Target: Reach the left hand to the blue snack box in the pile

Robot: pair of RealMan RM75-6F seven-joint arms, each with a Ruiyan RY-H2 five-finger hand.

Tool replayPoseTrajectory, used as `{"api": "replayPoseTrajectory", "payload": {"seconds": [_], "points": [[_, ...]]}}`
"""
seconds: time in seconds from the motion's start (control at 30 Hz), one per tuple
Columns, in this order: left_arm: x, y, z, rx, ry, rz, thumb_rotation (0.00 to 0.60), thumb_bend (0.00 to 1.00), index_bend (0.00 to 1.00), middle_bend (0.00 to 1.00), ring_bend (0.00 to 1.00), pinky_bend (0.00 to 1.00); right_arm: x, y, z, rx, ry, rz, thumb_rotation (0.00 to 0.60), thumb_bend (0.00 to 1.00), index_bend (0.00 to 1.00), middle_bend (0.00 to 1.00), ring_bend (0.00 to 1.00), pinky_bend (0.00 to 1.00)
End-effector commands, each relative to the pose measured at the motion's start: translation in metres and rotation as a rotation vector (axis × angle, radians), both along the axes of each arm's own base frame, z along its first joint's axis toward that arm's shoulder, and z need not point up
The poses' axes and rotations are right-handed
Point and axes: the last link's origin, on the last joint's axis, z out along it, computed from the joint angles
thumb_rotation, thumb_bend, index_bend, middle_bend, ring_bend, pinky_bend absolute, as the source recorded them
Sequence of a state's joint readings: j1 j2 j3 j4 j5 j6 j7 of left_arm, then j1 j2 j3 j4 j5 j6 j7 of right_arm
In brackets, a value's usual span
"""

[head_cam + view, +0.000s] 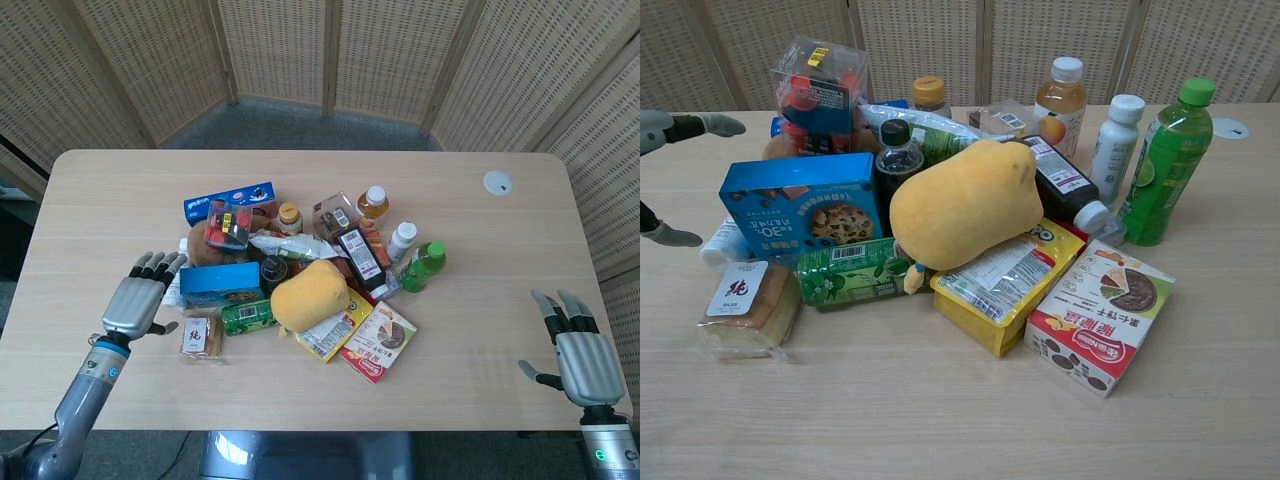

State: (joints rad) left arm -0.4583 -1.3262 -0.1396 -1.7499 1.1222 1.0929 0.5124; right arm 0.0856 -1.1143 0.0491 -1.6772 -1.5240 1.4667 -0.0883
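The blue snack box [221, 283] with a cookie picture lies on the left side of the pile, and its front face shows in the chest view [802, 216]. My left hand [140, 299] hovers open just left of it, fingers spread toward the box, a small gap between them; only its fingertips [710, 125] enter the chest view. My right hand [582, 350] stays open near the table's front right edge, far from the pile.
Around the box lie a wrapped cake [199, 335], a green packet [248, 315], a yellow plush [309, 293], a dark bottle [273, 269] and a clear tub of red items [227, 224]. A second blue box [229, 201] sits behind. Bottles [423, 264] stand right.
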Motion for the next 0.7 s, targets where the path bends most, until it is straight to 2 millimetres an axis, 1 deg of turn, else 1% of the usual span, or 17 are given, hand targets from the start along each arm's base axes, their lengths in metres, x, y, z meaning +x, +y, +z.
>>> {"api": "replayPoseTrajectory", "payload": {"seconds": [0.03,0.27,0.47,0.7], "points": [[0.003,0.003,-0.007,-0.012,-0.003,-0.004,0.600,0.00,0.00,0.00,0.00,0.00,-0.001,0.000,0.000,0.003,-0.001,-0.003,0.600,0.00,0.00,0.00,0.00,0.00],[0.009,0.006,-0.026,-0.024,0.001,-0.006,0.600,0.00,0.00,0.00,0.00,0.00,-0.002,-0.001,-0.001,0.009,-0.008,-0.006,0.600,0.00,0.00,0.00,0.00,0.00],[0.013,0.012,-0.038,0.009,-0.007,-0.027,0.600,0.00,0.00,0.00,0.00,0.00,-0.002,-0.001,-0.001,0.011,-0.013,-0.006,0.600,0.00,0.00,0.00,0.00,0.00],[0.010,0.018,-0.055,0.033,0.006,-0.048,0.600,0.00,0.00,0.00,0.00,0.00,-0.001,0.000,0.000,0.014,-0.022,-0.002,0.600,0.00,0.00,0.00,0.00,0.00]]}}
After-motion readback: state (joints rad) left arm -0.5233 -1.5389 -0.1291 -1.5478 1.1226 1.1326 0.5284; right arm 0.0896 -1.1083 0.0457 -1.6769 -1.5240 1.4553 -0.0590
